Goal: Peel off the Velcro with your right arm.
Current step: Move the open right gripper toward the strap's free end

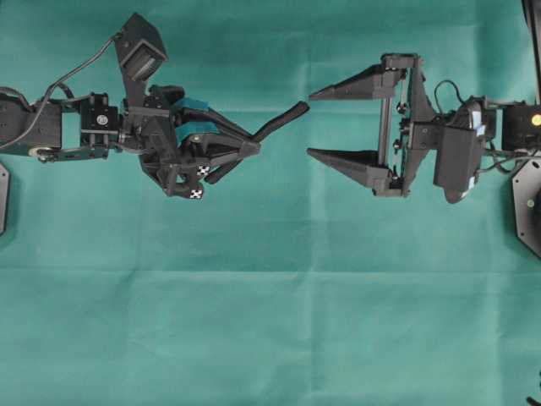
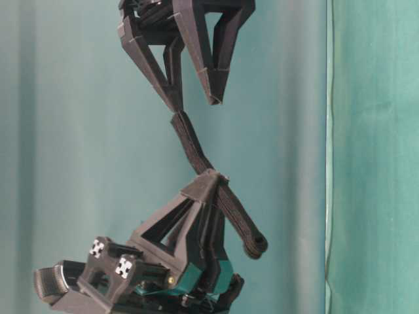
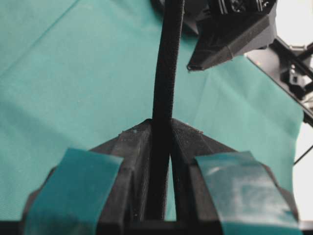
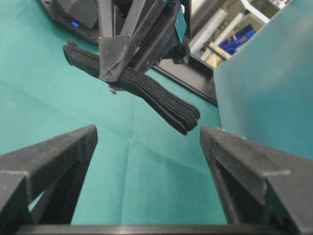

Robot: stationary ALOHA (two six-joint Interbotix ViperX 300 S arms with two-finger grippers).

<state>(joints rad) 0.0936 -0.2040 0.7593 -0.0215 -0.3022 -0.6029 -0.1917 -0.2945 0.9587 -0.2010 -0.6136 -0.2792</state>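
Our right gripper (image 1: 309,123) stands wide open and holds nothing, its two plain black fingers pointing toward the left gripper (image 1: 254,145). That one is closed on the Velcro (image 1: 279,123), near the middle of the strip, and holds it up in the air above the green cloth (image 1: 270,321). For this step we judge that we must bring the right fingers around the free end only, and take just one of the two layers, because if we pinch both layers together the strip will not open. It seems better to close near the tip and then pull away from the left gripper, slowly, so the strip does not slip out of the closed jaws. In the right wrist view the free end (image 4: 183,115) lies between our two open fingers but a little ahead of them, not touching either one. In the overhead view the tip points into the gap, nearer to the upper finger (image 1: 359,85).
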